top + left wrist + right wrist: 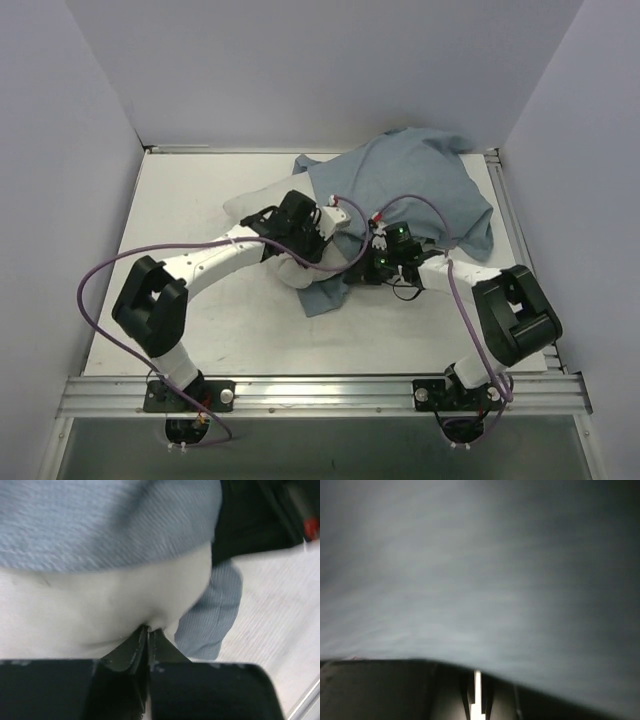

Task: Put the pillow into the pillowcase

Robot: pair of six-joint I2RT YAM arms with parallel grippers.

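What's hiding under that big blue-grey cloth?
The pillow pokes out from under the pillowcase at its left edge. The rest is covered, so how far it reaches is hidden.

Two arms, left arm (215,262) and right arm (478,274): white tubular links, bulky black joint housings. Each trails a looping purple cable (80,293). Right wrist shows green LEDs (400,236). Black bases (185,395). Matte black left gripper (148,629), wedge-shaped fingers (127,652).

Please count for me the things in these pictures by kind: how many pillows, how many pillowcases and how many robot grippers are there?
pillow: 1
pillowcase: 1
grippers: 2 (left gripper, right gripper)
Total: 4
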